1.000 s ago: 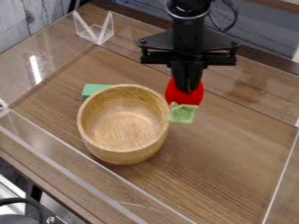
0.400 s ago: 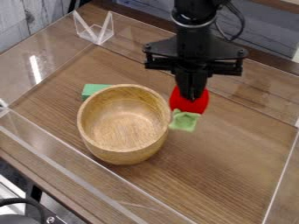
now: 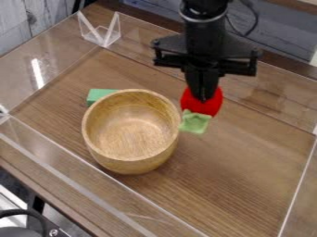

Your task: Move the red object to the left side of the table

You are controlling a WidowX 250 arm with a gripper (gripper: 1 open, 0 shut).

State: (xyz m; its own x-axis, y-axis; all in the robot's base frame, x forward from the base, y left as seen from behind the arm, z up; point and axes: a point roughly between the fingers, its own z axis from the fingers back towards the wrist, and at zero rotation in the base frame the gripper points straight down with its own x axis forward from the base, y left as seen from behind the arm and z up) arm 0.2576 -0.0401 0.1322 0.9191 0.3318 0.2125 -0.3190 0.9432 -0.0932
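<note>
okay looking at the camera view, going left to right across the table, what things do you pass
Flat green piece → wooden bowl → red toy strawberry, held in the gripper just past the bowl's right rim.

One red strawberry (image 3: 203, 102), one wooden bowl (image 3: 130, 130), perhaps one flat green piece (image 3: 100, 94)

Brown wood-grain worktop (image 3: 235, 185) w/ clear acrylic walls (image 3: 37, 69); folded clear stand (image 3: 99, 30) at back left; grey floor beyond; soft even light
</note>
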